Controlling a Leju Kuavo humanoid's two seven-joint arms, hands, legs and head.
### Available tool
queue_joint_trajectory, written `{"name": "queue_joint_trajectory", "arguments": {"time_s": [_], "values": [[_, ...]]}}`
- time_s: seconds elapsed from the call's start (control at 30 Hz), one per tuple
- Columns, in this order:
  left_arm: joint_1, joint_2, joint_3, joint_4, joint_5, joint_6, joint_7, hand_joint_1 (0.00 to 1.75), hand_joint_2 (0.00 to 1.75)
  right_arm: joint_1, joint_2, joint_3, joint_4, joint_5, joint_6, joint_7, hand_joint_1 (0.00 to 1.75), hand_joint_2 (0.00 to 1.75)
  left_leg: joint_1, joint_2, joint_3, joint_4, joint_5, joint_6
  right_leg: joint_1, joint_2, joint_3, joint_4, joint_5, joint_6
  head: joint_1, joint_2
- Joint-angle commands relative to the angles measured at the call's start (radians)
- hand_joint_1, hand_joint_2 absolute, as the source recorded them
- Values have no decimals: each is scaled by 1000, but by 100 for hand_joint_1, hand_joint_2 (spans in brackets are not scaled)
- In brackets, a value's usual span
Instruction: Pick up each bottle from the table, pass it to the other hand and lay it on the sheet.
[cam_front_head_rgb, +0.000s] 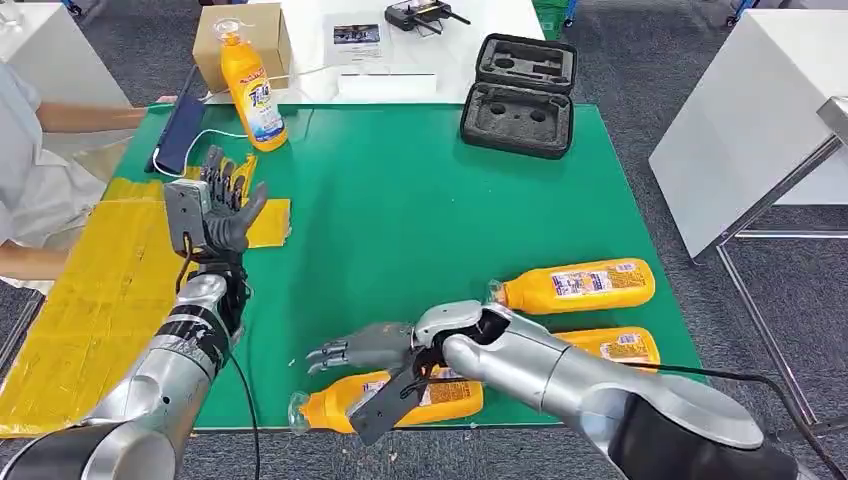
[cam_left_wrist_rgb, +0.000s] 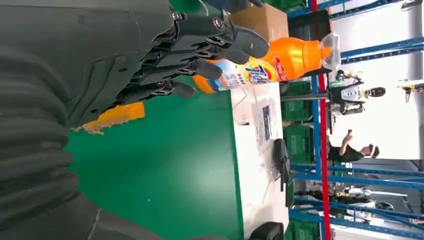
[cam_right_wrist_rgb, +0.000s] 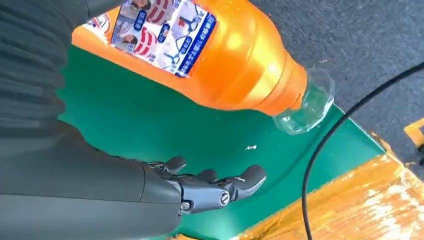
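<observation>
1. Green matting covers the tabletop (cam_front_head_rgb: 420, 220), and the nearest bottle (cam_front_head_rgb: 400, 400) lies at its front edge with the clear cap poking past the rim; a clumsy nudge could roll it to the floor.
2. Just above that bottle hangs the right hand (cam_front_head_rgb: 365, 350), fingers spread and holding nothing; closing off-centre could squirt the smooth body sideways.
3. Two more bottles (cam_front_head_rgb: 580, 285) lie to the right, one partly behind the right arm, which might sweep them.
4. Farther off, the left hand (cam_front_head_rgb: 215, 205) is raised with fingers apart, empty, over the yellow sheet (cam_front_head_rgb: 100, 300); a mistimed handover could drop the bottle.
5. Beyond stands an upright bottle (cam_front_head_rgb: 252, 90), easily toppled, near a person's arm (cam_front_head_rgb: 85, 118).
</observation>
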Motion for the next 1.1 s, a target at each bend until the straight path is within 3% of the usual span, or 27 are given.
{"name": "queue_joint_trajectory", "arguments": {"time_s": [0.03, 0.57, 0.9, 1.1], "values": [[-46, 8, 41, 66, 10, 2, 8, 0, 175, -10, 27, 101, 78, 54, -75, 30, 0, 175, 0, 1, 5, -1, -2, -1, 0, 2, 5, -1, -1, -1, 0, 0], [-35, 6, 50, 63, 18, 8, 13, 0, 175, 59, 119, 167, 225, 185, -188, 77, 0, 175, 0, 1, 6, -1, -2, -1, 0, 2, 6, -1, -2, -1, 0, 0], [-34, 8, 52, 66, 22, 8, 15, 0, 175, 63, 133, 170, 267, 202, -204, 83, 0, 175, 0, 1, 5, -1, -1, -1, 0, 1, 5, -1, -1, -1, 0, 0], [-7, 16, 63, 49, 35, 16, 10, 0, 175, 74, 161, 164, 389, 376, -376, 201, 0, 175, 1, 1, 10, -2, -2, -1, 0, 2, 9, -2, -2, -2, 0, 0]]}}
